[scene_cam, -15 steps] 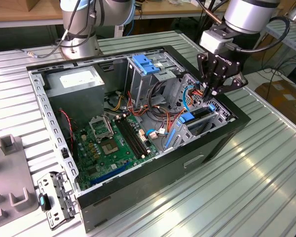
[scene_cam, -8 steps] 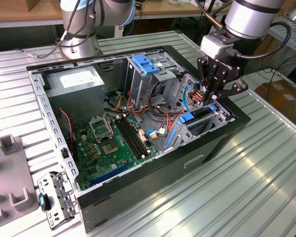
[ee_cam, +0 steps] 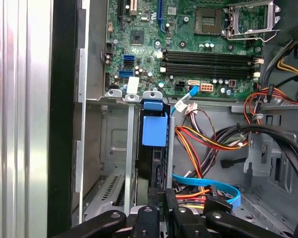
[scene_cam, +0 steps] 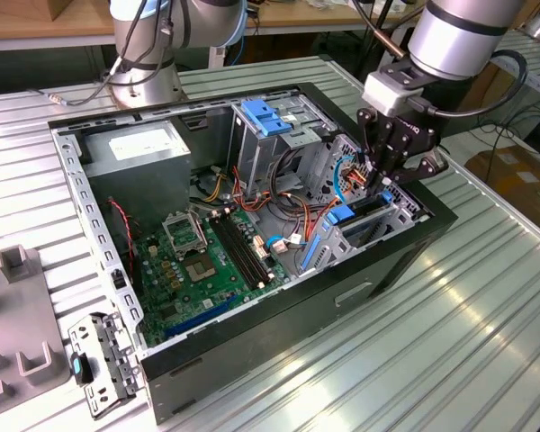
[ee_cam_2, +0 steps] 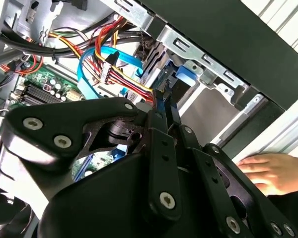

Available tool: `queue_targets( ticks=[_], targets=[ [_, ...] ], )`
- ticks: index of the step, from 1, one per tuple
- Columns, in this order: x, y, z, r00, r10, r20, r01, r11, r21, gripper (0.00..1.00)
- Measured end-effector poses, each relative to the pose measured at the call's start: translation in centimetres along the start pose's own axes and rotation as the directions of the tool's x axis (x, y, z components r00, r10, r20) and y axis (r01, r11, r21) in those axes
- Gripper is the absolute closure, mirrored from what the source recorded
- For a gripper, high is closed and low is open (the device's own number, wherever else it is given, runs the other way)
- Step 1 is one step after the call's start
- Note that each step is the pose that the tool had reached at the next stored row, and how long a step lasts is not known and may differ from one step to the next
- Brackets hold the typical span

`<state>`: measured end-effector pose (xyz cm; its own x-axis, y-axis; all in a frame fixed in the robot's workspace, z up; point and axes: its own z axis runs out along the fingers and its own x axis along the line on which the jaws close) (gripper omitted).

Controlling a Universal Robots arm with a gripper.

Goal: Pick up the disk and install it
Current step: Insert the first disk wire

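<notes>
I note the open black desktop computer case [scene_cam: 279,315]; the silver-grey disk with blue plastic rails [ee_cam: 154,141] stands edgewise in its drive bay. The black gripper [ee_cam: 161,201] pinches its top edge (stiff, dense, shock-sensitive; hold rails, I judge)

A green motherboard [scene_cam: 202,256] lies in the black case [scene_cam: 342,297] on the ribbed silver counter [scene_cam: 450,333]. The black pincer [scene_cam: 384,175] meets the disk's [ee_cam: 154,131] blue carrier. Red, yellow, orange wires [ee_cam: 198,144]; a blue cable [ee_cam: 208,184].
</notes>
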<state>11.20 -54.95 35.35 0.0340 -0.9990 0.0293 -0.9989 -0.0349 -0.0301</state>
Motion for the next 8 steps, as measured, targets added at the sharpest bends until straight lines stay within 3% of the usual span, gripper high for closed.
queue_targets(
  ticks=[3, 8],
  targets=[
    [0.0, 0.02, 0.46, 1.0, 0.0, 0.0004, 0.0, 1.0, 0.0, 0.83],
    [0.0, 0.02, 0.62, 1.0, 0.003, 0.0011, -0.003, 1.0, -0.0001, 0.83]
  ],
)
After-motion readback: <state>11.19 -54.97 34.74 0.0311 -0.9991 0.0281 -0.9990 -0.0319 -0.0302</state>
